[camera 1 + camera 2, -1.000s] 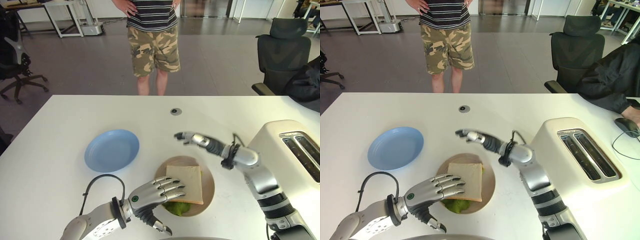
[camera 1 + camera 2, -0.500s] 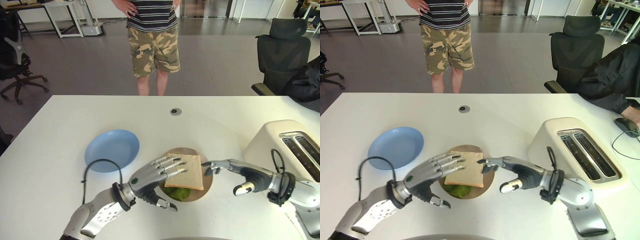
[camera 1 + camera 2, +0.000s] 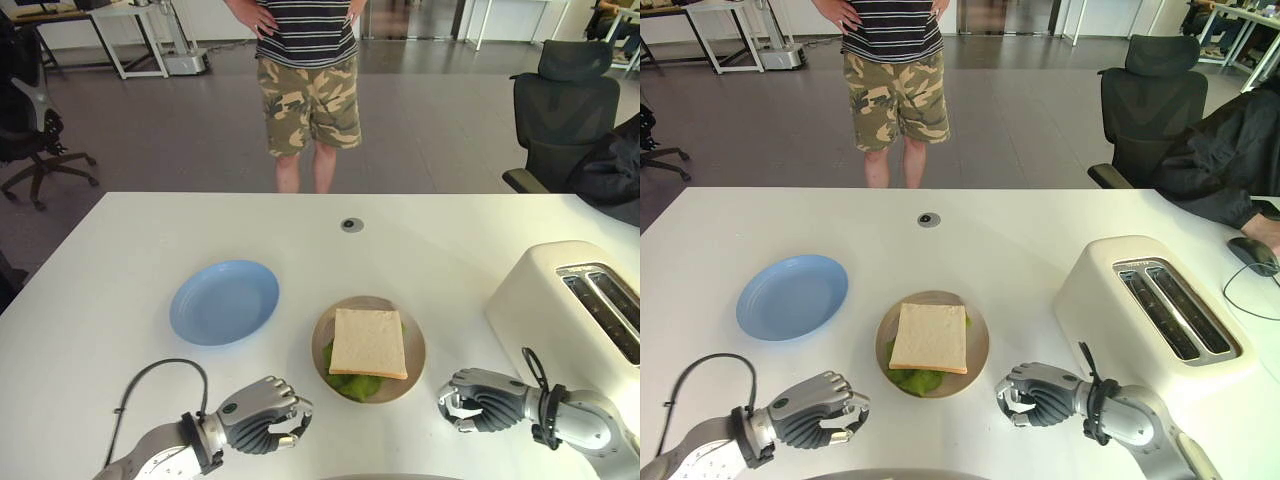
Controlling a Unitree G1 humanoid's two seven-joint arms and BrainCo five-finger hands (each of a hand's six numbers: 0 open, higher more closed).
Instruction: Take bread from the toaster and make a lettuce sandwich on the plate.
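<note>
Bread [image 3: 368,342] tops lettuce [image 3: 350,386] on our brown plate [image 3: 418,350]; we judge the task finished, with left hand [image 3: 262,414] and right hand [image 3: 485,399] both clenched, holding nothing.

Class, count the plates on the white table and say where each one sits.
2. The blue plate lies toward the left; the brown plate sits right of it, carrying lettuce under a bread slice.

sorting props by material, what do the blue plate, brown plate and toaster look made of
Blue plate: likely plastic, even matte colour. Brown plate: seemingly wood or bamboo, dull tan surface; unsure. Toaster: smooth cream shell with soft sheen, plastic or painted metal.
</note>
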